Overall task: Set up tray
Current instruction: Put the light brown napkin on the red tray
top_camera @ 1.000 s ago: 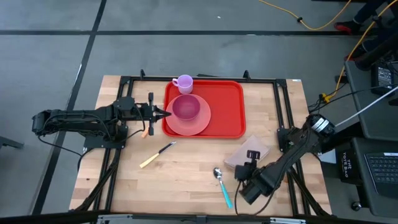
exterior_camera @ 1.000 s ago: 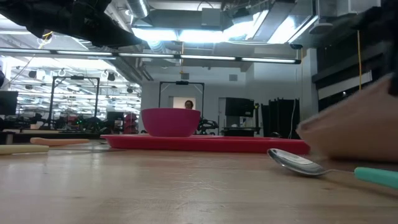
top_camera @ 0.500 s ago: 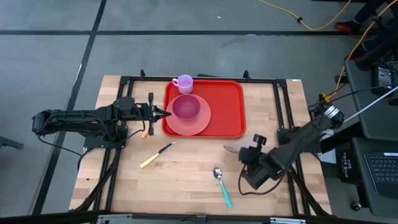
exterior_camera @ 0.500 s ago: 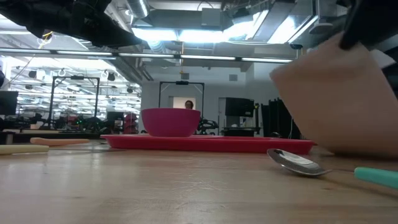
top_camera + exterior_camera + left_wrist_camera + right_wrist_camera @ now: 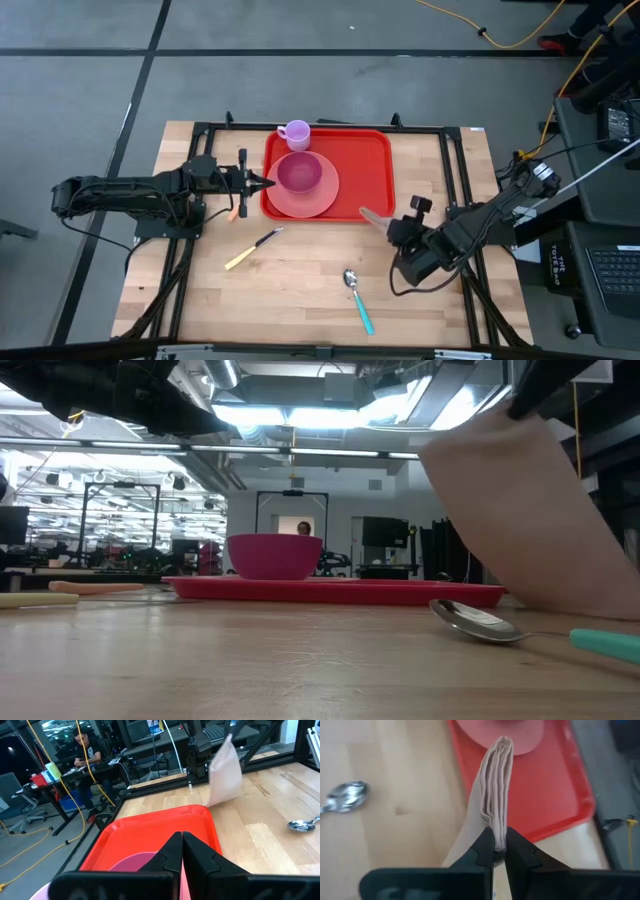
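The red tray lies at the table's far middle with a salmon plate and a magenta bowl on its left part. My right gripper is shut on a folded beige napkin just off the tray's near right corner. The napkin also shows in the low view and in the left wrist view. My left gripper is shut above the tray's left rim, its tips pointing over the tray. My right gripper pinches the folded napkin's edge between its two fingers, several layers together. The fingers come slanting from the table's near right side. The napkin stands on edge and reaches out ahead of the fingers toward the tray. My left gripper: its tips hover over the tray's rim without touching it.
A lilac cup stands just inside the tray's far rim. A spoon with a teal handle lies near the front edge, a yellow-handled knife at the near left, an orange-handled utensil beside my left gripper. The tray's right half is bare.
My right gripper has risen and gone toward the table's far edge and the tray, taking the napkin along. The napkin was already held, tilted and partly lifted, at the table's right; now it is higher, turned on edge, and sits by the tray's near right corner.
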Robot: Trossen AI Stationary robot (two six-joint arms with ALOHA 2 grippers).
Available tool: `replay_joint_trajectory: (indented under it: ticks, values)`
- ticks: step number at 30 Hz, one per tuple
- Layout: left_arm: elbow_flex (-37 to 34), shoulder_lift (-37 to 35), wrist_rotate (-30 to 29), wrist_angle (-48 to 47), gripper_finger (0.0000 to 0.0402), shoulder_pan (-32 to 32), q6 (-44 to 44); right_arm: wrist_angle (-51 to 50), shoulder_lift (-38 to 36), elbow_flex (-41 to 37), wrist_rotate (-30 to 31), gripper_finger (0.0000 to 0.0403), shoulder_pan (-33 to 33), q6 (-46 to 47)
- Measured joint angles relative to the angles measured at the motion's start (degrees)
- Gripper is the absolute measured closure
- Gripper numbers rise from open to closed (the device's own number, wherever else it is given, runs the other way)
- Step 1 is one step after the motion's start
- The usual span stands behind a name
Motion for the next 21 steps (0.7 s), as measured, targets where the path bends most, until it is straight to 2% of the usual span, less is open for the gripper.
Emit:
replay_joint_trajectory:
  ticks: [8, 15, 21]
  values:
    - [0.0, 0.0, 0.0, 0.3, 0.0395, 0.0, 0.0, -7.3, -1.0, 5.0, 3.0, 0.0375, -3.1, -2.0]
    - [0.0, 0.0, 0.0, 0.3, 0.0396, 0.0, 0.0, -5.7, -1.9, 5.5, 3.1, 0.0375, -8.5, -13.7]
    - [0.0, 0.0, 0.0, 0.2, 0.0396, 0.0, 0.0, -0.6, -7.8, 5.5, 2.9, 0.0375, -14.0, -23.2]
